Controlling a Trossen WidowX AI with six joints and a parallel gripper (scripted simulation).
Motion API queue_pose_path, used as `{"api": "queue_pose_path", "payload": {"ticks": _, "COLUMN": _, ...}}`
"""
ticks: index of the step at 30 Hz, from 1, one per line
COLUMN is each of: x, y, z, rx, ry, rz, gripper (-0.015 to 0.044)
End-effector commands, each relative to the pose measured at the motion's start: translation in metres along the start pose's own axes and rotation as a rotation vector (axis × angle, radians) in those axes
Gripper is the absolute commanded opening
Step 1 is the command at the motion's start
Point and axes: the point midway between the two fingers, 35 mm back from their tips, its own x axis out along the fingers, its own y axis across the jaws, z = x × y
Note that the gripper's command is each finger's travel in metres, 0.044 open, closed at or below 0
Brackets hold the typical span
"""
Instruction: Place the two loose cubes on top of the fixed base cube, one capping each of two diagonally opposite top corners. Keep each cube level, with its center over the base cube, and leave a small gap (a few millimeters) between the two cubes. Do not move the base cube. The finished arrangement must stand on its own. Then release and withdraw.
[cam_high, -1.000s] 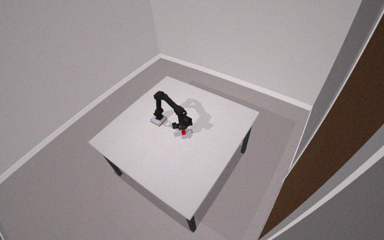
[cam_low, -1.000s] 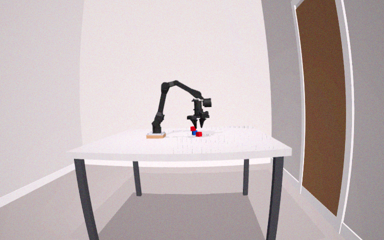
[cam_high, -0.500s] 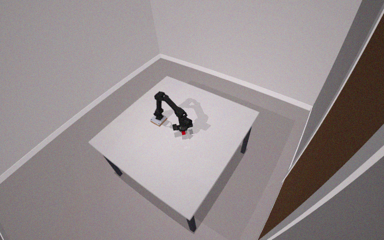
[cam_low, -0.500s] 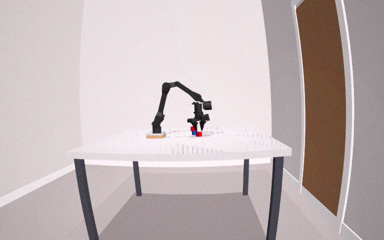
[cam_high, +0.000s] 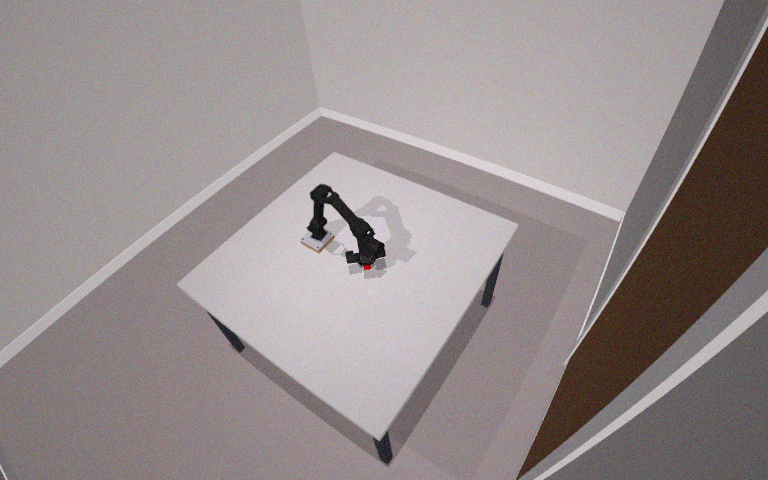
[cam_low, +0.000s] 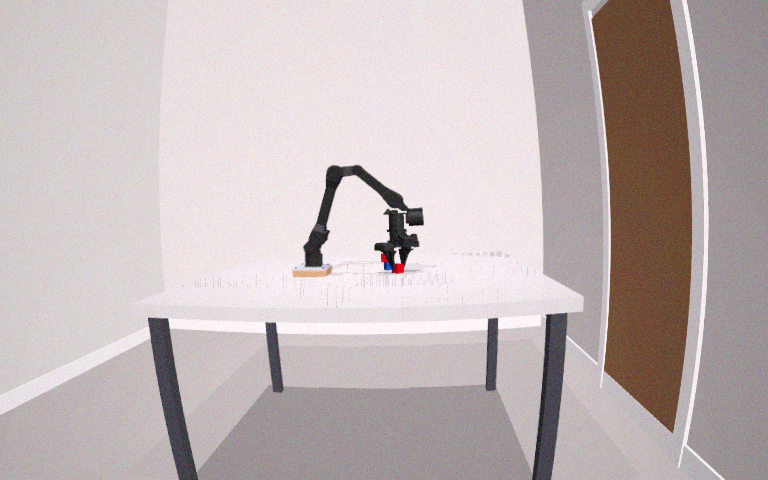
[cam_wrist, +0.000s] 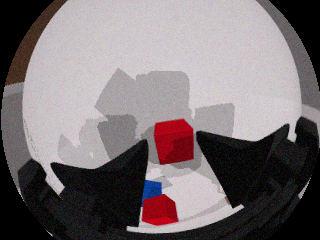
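A loose red cube lies on the table under the arm. My gripper is open and low, with a fingertip on either side of this cube; a gap shows on both sides in the wrist view. The blue base cube stands close by, partly hidden by the left finger in the wrist view. The other red cube rests on top of the blue cube, offset to one side. In the top view the arm hides the blue cube and the red cube on it.
The white table carries the arm's base plate. The stacked red and blue cubes stand close beside the left finger. A brown door is beyond the table on the right.
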Motion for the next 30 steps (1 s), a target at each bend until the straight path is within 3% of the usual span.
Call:
{"api": "queue_pose_path", "payload": {"ticks": 1, "x": 0.002, "y": -0.001, "z": -0.002, "rx": -0.003, "ry": 0.006, "rz": -0.001, "gripper": 0.016}}
{"api": "queue_pose_path", "payload": {"ticks": 4, "x": 0.002, "y": -0.001, "z": -0.002, "rx": -0.003, "ry": 0.006, "rz": -0.001, "gripper": 0.0105}}
{"api": "queue_pose_path", "payload": {"ticks": 30, "x": -0.068, "y": 0.003, "z": 0.003, "rx": -0.003, "ry": 0.005, "rz": 0.0, "gripper": 0.0105}}
